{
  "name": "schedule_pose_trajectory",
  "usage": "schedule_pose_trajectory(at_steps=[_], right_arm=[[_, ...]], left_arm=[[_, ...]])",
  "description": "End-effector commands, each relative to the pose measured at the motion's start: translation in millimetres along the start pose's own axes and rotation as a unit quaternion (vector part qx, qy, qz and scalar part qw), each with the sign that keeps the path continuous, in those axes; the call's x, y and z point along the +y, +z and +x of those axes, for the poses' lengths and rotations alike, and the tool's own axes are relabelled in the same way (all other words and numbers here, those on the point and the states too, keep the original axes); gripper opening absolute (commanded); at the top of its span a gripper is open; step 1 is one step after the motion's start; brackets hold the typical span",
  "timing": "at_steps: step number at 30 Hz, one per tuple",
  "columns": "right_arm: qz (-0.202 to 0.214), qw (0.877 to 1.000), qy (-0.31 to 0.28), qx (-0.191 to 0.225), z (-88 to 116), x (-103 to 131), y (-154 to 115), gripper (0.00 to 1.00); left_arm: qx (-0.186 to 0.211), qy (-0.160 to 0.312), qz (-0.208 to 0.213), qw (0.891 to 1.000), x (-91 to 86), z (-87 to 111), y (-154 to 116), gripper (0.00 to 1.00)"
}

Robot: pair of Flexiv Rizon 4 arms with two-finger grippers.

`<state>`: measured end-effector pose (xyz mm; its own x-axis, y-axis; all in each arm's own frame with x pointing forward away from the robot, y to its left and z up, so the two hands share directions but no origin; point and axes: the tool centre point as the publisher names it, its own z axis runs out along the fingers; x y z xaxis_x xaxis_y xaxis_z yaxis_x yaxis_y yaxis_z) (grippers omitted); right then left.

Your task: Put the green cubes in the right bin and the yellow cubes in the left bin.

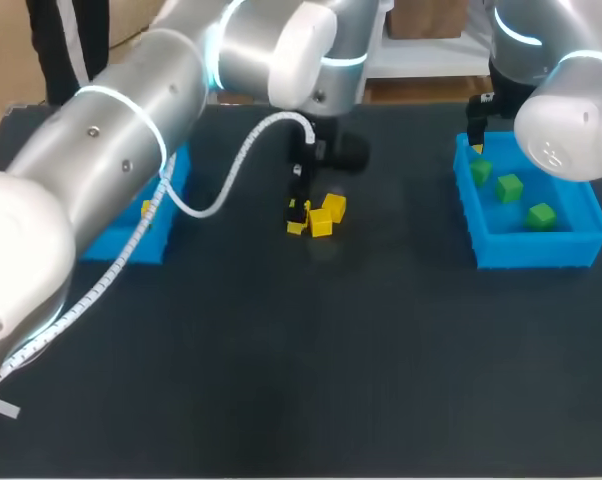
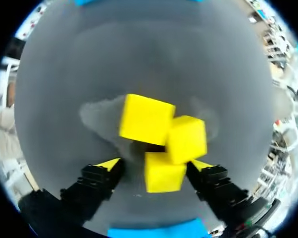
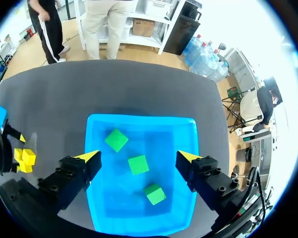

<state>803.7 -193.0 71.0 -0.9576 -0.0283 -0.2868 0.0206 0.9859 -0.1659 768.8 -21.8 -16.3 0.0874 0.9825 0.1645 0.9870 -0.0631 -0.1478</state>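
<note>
Three yellow cubes [image 1: 326, 215] lie bunched at the table's middle. My left gripper [image 1: 299, 215] is down over them. In the left wrist view the nearest yellow cube [image 2: 164, 173] sits between the fingers of the left gripper [image 2: 154, 164], which is open: one tip is close against the cube and a gap shows at the other. Two more yellow cubes [image 2: 146, 119] lie just ahead. My right gripper [image 3: 139, 157] hangs open and empty over the right bin [image 3: 139, 119], which holds three green cubes [image 3: 138, 164]. In the head view the right gripper [image 1: 478, 142] is at the rear of that bin [image 1: 526, 250].
The left bin [image 1: 176, 185] stands at the table's left, largely hidden by my left arm, with a yellow cube [image 1: 147, 210] showing inside it. The dark tabletop [image 1: 331, 360] stretches in front of the cubes and bins.
</note>
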Motion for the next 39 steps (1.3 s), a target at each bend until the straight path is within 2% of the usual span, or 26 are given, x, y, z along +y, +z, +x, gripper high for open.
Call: schedule_pose_trajectory(at_steps=[1, 5, 10, 13, 16, 19, 23, 27, 30, 32, 37, 39], right_arm=[[0.000, 1.000, 0.001, -0.003, 2, -1, 0, 1.00], [0.000, 1.000, 0.001, -0.003, 2, -1, 0, 1.00], [0.000, 1.000, 0.001, -0.003, 2, -1, 0, 1.00], [0.000, 1.000, 0.001, -0.003, 2, -1, 0, 1.00], [0.000, 1.000, 0.001, -0.003, 2, -1, 0, 1.00], [0.000, 1.000, 0.001, -0.003, 2, -1, 0, 1.00], [0.000, 1.000, 0.001, -0.003, 2, -1, 0, 1.00], [0.000, 1.000, 0.001, -0.003, 2, -1, 0, 1.00], [0.000, 1.000, 0.001, -0.003, 2, -1, 0, 1.00], [0.000, 1.000, 0.001, -0.003, 2, -1, 0, 1.00], [0.000, 1.000, 0.001, -0.003, 2, -1, 0, 1.00], [0.000, 1.000, 0.001, -0.003, 2, -1, 0, 1.00]], left_arm=[[-0.005, -0.018, -0.054, 0.998, -0.2, 1.0, 14, 0.00], [-0.012, -0.018, -0.096, 0.995, -0.4, 2.0, 13, 0.00], [-0.028, -0.031, -0.140, 0.989, 3.2, 7.3, -1, 0.00], [-0.039, -0.051, -0.170, 0.983, 7.4, 14.6, -13, 0.00], [-0.071, -0.084, -0.187, 0.976, 11.9, 26.0, -34, 0.00], [-0.109, -0.131, -0.202, 0.964, 19.1, 43.2, -58, 0.00], [-0.151, -0.193, -0.226, 0.943, 27.8, 72.0, -87, 0.00], [-0.154, -0.249, -0.262, 0.920, 35.7, 105.7, -101, 0.00], [-0.140, -0.299, -0.282, 0.901, 40.9, 133.5, -101, 0.00], [-0.128, -0.337, -0.294, 0.885, 42.9, 153.0, -98, 0.00], [-0.117, -0.442, -0.299, 0.838, 46.8, 201.7, -86, 0.00], [-0.116, -0.468, -0.297, 0.824, 46.7, 216.9, -82, 0.00]])
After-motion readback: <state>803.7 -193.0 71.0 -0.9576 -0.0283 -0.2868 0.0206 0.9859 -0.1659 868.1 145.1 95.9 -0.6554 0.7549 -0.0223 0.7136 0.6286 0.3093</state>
